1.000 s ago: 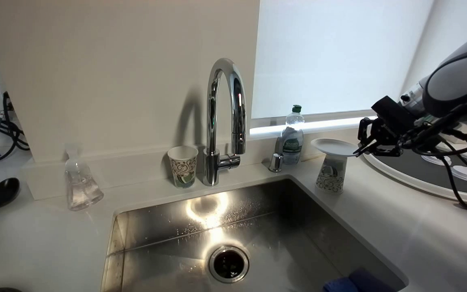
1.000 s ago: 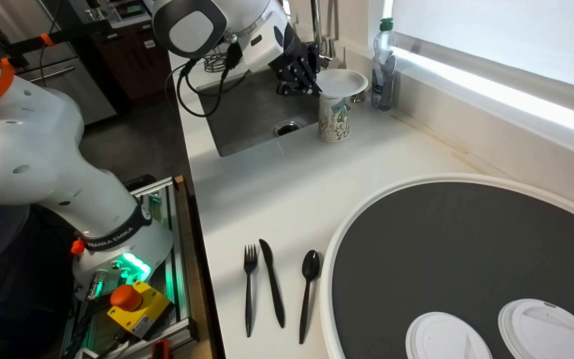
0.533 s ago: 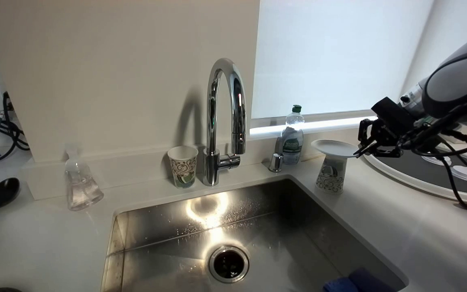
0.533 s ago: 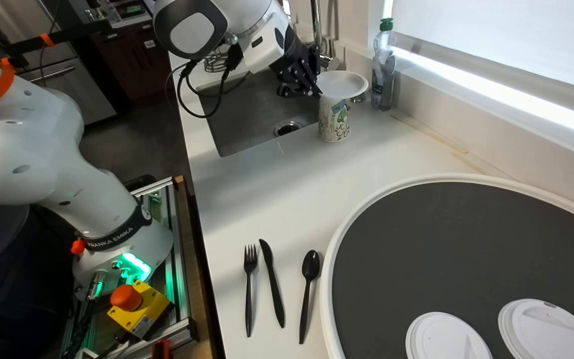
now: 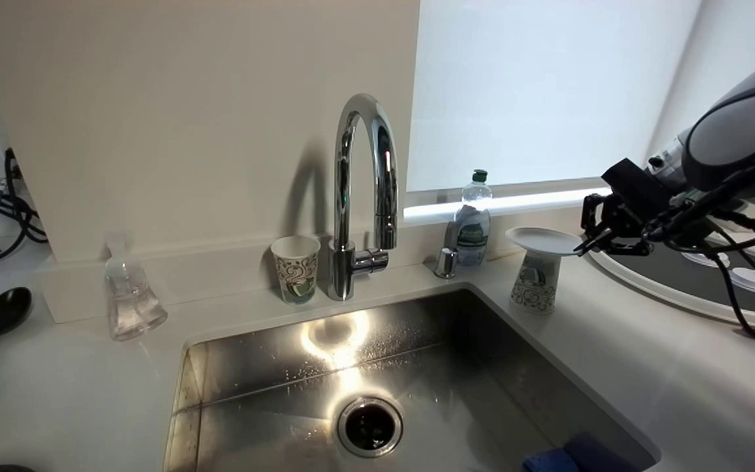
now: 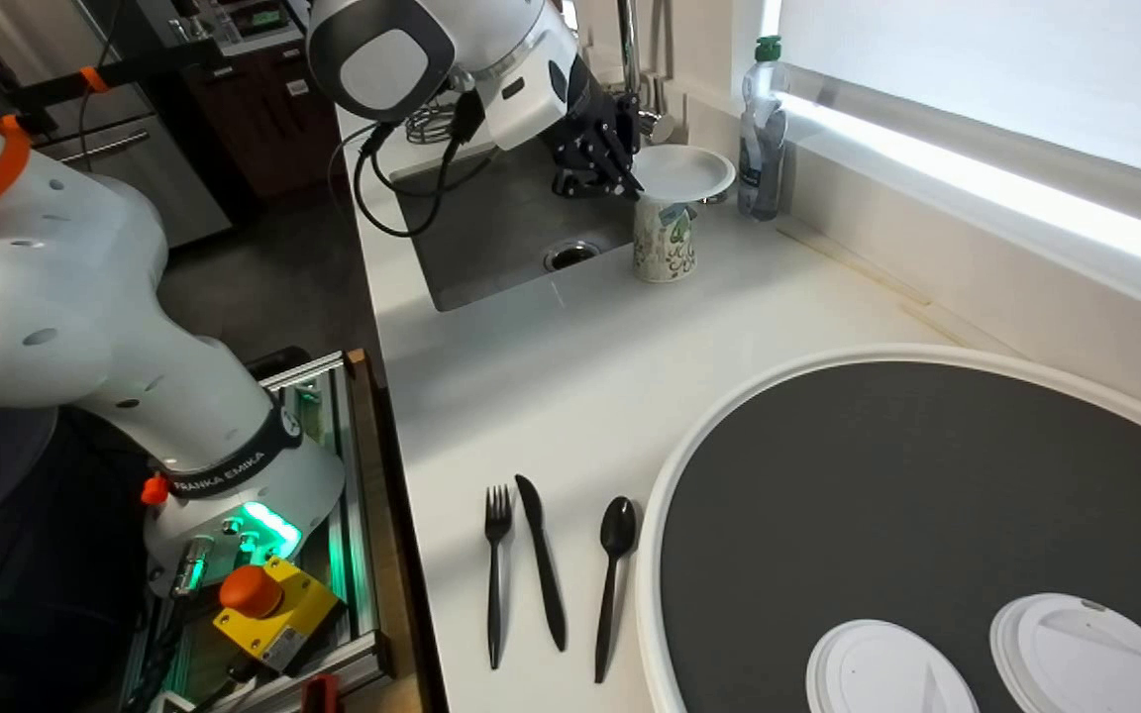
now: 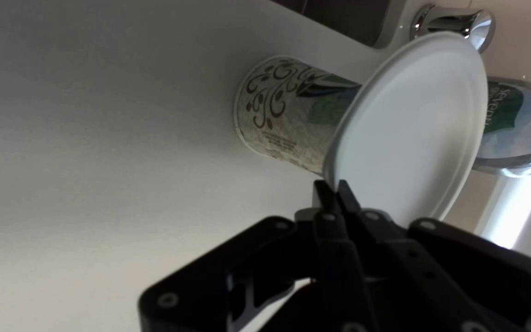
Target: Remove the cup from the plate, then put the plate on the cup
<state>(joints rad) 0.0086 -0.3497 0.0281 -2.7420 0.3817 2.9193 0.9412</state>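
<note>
The plate, a small round white saucer with a shallow rim, shows in both exterior views (image 5: pixel 543 240) (image 6: pixel 681 171) and the wrist view (image 7: pixel 408 124). My gripper is shut on its near rim, in both exterior views (image 5: pixel 580 248) (image 6: pixel 638 186) and the wrist view (image 7: pixel 333 187). The plate is over a patterned paper cup (image 5: pixel 535 288), which stands upside down on the counter, also in an exterior view (image 6: pixel 665 248) and the wrist view (image 7: pixel 284 113). The plate hides the cup's top, so I cannot tell if they touch. No plain grey-blue cup shows.
An upright patterned cup (image 5: pixel 297 272) stands left of the faucet (image 5: pixel 343 269). A soap bottle (image 5: pixel 474 226) and chrome knob (image 5: pixel 446 262) stand behind the sink (image 5: pixel 266 387). A dark round tray (image 6: pixel 878 475) holds white lids. Black cutlery lies beside it, including a knife (image 6: pixel 544 569).
My gripper and the plate have come down a little and shifted slightly to one side over the upside-down cup. The cup has not moved.
</note>
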